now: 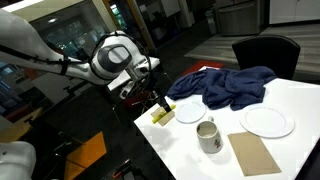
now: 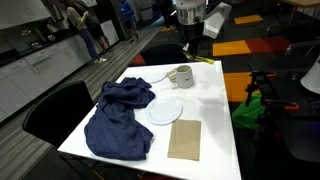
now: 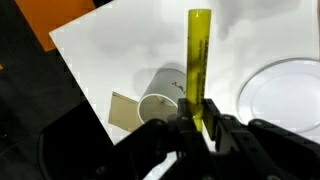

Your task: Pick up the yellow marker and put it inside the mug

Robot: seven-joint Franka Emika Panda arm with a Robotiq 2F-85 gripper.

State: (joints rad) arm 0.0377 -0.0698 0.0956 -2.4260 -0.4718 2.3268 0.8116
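My gripper (image 3: 201, 122) is shut on the yellow marker (image 3: 197, 60), which sticks out straight ahead of the jaws in the wrist view. In an exterior view the gripper (image 1: 158, 103) holds the marker (image 1: 162, 113) tilted, above the table's near-left corner. The whitish-grey mug (image 1: 208, 135) stands upright on the white table (image 1: 190, 150), to the right of the gripper and apart from it. In the wrist view the mug (image 3: 160, 98) lies below and left of the marker. It also shows in an exterior view (image 2: 181, 76), with the gripper (image 2: 193, 45) above and behind it.
Two white plates (image 1: 189, 111) (image 1: 267, 121) sit on the table, with a crumpled blue cloth (image 1: 228, 85) behind them. A brown cardboard sheet (image 1: 254, 153) lies by the mug. A dark chair (image 1: 268, 52) stands at the far side. The table edge is near the gripper.
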